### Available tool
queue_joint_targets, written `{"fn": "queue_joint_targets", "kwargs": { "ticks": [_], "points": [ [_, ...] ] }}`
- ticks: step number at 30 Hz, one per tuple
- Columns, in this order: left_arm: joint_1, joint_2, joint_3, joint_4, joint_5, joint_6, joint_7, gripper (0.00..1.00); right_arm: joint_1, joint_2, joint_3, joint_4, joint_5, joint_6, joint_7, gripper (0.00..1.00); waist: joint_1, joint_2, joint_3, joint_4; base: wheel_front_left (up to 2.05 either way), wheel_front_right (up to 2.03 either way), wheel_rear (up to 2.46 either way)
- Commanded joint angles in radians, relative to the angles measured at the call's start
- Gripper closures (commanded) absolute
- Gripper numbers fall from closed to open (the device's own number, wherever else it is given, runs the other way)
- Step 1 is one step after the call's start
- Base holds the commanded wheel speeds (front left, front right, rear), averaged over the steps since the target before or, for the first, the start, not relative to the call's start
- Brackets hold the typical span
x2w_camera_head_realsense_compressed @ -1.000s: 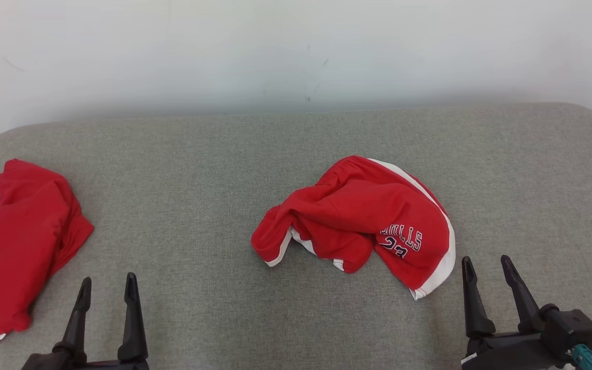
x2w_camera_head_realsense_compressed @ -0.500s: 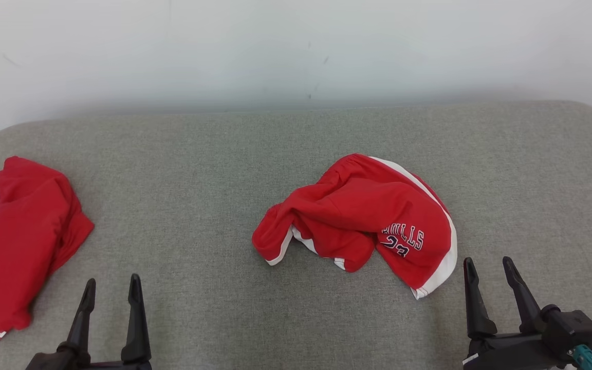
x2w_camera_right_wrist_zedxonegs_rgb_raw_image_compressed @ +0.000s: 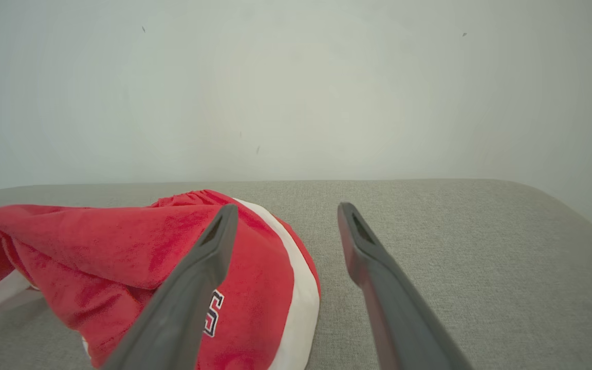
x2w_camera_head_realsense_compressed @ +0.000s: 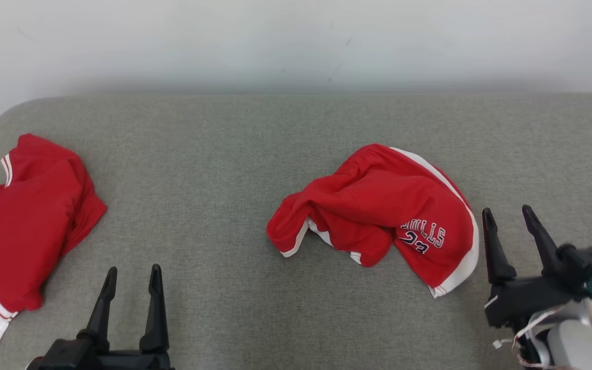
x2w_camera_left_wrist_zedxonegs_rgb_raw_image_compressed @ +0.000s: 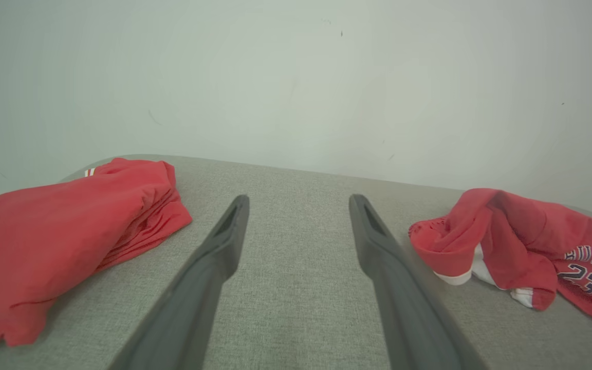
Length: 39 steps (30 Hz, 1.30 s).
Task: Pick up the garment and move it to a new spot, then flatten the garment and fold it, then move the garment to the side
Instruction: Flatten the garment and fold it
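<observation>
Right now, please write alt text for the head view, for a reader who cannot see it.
A crumpled red garment printed with 23 lies on a grey cushioned surface, just left of the open right gripper. The open left gripper is near a second red garment.

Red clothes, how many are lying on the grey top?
2. The red shorts numbered 23 lie crumpled right of centre, near the right gripper; another red garment lies at the left edge. Nothing seems hidden.

The right hand (x2w_camera_head_realsense_compressed: 506, 209) moves farther out, now just right of the shorts' (x2w_camera_head_realsense_compressed: 378, 205) white-trimmed edge. The whole view also slides slightly right.
</observation>
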Motion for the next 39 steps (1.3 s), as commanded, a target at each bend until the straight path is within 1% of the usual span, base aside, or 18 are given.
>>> {"fn": "queue_joint_targets", "kwargs": {
  "ticks": [1, 5, 6, 7, 8, 9, 11, 17, 22, 23, 24, 25, 27, 30, 35, 39],
  "points": [
    [-0.015, 0.0, -0.008, 0.002, -0.007, -0.001, -0.003, 0.0, -0.044, -0.03, 0.003, 0.048, 0.003, -0.002, 0.019, 0.0, -0.0001, -0.0001, 0.019, 0.022, 0.0, 0.0, 0.0],
    [-0.028, 0.0, -0.024, 0.007, -0.016, 0.004, -0.003, 0.0, -0.118, -0.063, 0.014, 0.157, 0.02, -0.002, 0.047, 0.0, -0.0001, -0.0001, 0.037, 0.046, 0.0, 0.0, 0.0],
    [-0.028, 0.0, -0.024, 0.007, -0.016, 0.004, -0.003, 0.0, -0.118, -0.063, 0.014, 0.157, 0.02, -0.002, 0.047, 0.0, -0.0001, -0.0001, 0.037, 0.046, 0.0, 0.0, 0.0],
    [-0.034, 0.0, -0.031, 0.01, -0.018, 0.005, -0.003, 0.0, -0.149, -0.076, 0.02, 0.217, 0.028, -0.002, 0.055, 0.0, -0.0001, -0.0001, 0.045, 0.056, 0.0, 0.0, 0.0],
    [-0.037, 0.0, -0.035, 0.011, -0.02, 0.004, -0.003, 0.0, -0.166, -0.081, 0.022, 0.244, 0.033, -0.002, 0.054, 0.0, -0.0001, -0.0001, 0.05, 0.063, 0.0, 0.0, 0.0],
    [-0.037, 0.0, -0.035, 0.011, -0.02, 0.004, -0.003, 0.0, -0.166, -0.081, 0.022, 0.244, 0.033, -0.002, 0.054, 0.0, -0.0001, -0.0001, 0.05, 0.063, 0.0, 0.0, 0.0],
    [-0.04, 0.0, -0.042, 0.014, -0.023, 0.006, -0.003, 0.0, -0.192, -0.088, 0.027, 0.304, 0.044, -0.002, 0.057, 0.0, -0.0001, -0.0001, 0.059, 0.075, 0.0, 0.0, 0.0],
    [-0.059, 0.0, -0.058, 0.017, -0.028, 0.012, -0.003, 0.0, -0.256, -0.091, 0.046, 0.479, 0.074, -0.002, 0.053, 0.0, -0.0001, -0.0001, 0.078, 0.105, 0.0, 0.0, 0.0],
    [-0.064, 0.0, -0.052, 0.025, -0.029, 0.011, -0.003, 0.0, -0.284, -0.072, 0.077, 0.594, 0.111, -0.002, 0.048, 0.0, -0.0001, -0.0001, 0.082, 0.117, 0.0, 0.0, 0.0],
    [-0.063, 0.0, -0.05, 0.025, -0.029, 0.012, -0.003, 0.0, -0.286, -0.068, 0.087, 0.612, 0.117, -0.002, 0.049, 0.12, -0.0001, -0.0001, 0.081, 0.117, 0.0, 0.0, 0.0],
    [-0.062, 0.0, -0.049, 0.025, -0.029, 0.012, -0.003, 0.0, -0.285, -0.065, 0.098, 0.63, 0.123, -0.002, 0.052, 0.67, -0.0001, -0.0001, 0.079, 0.116, 0.0, 0.0, 0.0],
    [-0.06, 0.0, -0.047, 0.026, -0.029, 0.012, -0.003, 0.0, -0.287, -0.062, 0.105, 0.644, 0.134, -0.002, 0.053, 1.0, -0.0001, -0.0001, 0.078, 0.115, 0.0, 0.0, 0.0],
    [-0.056, 0.0, -0.044, 0.027, -0.029, 0.014, -0.003, 0.0, -0.297, -0.064, 0.117, 0.665, 0.149, -0.002, 0.047, 1.0, -0.0001, -0.0001, 0.074, 0.111, 0.0, 0.0, 0.0],
    [-0.057, 0.0, -0.043, 0.027, -0.03, 0.015, -0.003, 0.0, -0.329, -0.091, 0.123, 0.675, 0.168, -0.002, 0.021, 1.0, -0.0001, -0.0001, 0.069, 0.104, 0.0, 0.0, 0.0],
    [-0.06, 0.0, -0.044, 0.028, -0.034, 0.018, -0.003, 0.0, -0.402, -0.145, 0.122, 0.657, 0.17, -0.002, -0.011, 1.0, -0.0001, -0.0001, 0.059, 0.092, 0.0, 0.0, 0.0],
    [-0.055, 0.0, -0.045, 0.032, -0.036, 0.017, -0.003, 0.0, -0.474, -0.187, 0.127, 0.626, 0.15, -0.002, -0.02, 1.0, -0.0001, -0.0001, 0.048, 0.088, 0.0, 0.0, 0.0]
  ]
}}
